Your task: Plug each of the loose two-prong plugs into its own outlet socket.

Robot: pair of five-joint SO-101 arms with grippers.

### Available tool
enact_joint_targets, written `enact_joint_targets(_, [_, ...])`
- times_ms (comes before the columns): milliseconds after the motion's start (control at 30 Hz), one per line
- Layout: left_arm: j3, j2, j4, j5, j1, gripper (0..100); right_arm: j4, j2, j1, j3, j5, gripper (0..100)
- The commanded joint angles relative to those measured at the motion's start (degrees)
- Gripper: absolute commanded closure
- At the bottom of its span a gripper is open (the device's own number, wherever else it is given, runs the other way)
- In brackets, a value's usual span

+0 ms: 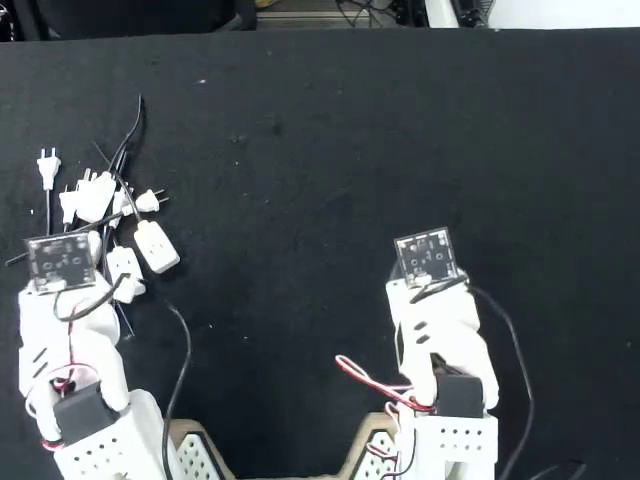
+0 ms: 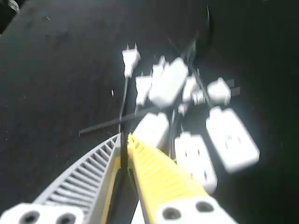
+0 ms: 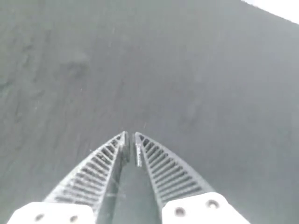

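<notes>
Far left of the black desk, one two-prong plug lies on its thin cord. Next to it is a tangle of plugs, then the outlet sockets just beside that. The plugs look light, hard and slick. Their cords are floppy and likely to drag neighbours, so I'd grip a plug across its flat body, prongs free. The sockets look light too (may skid when pushed), and the faces I can see hold no plug. The left claw hangs over the pile's near edge, tips together. A black cord runs up to them; I can't tell if it's pinched. The right claw is closed on nothing, over bare desk, well apart.
</notes>
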Motion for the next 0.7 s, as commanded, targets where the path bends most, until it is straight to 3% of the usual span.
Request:
enact_joint_targets(0, [-1.4,-0.3,-6.9,9.2,0.0,97,-3.7,-5.3,-1.3,-2.4,0.6,98.6])
enact_joint_targets(133, [-1.4,-0.2,-9.8,13.5,0.6,95,-1.4,-5.3,-5.1,-10.9,0.6,98.6])
enact_joint_targets(267, [-4.1,-0.1,-10.1,13.8,3.6,82,2.2,-5.1,-9.3,-23.3,0.4,98.6])
enact_joint_targets(467, [-8.6,0.0,-10.4,13.9,9.1,87,6.4,-5.0,-12.3,-37.6,-6.1,98.6])
enact_joint_targets(667, [-5.2,1.4,-10.5,13.9,10.6,87,6.2,-3.5,-12.3,-39.1,-7.1,98.6])
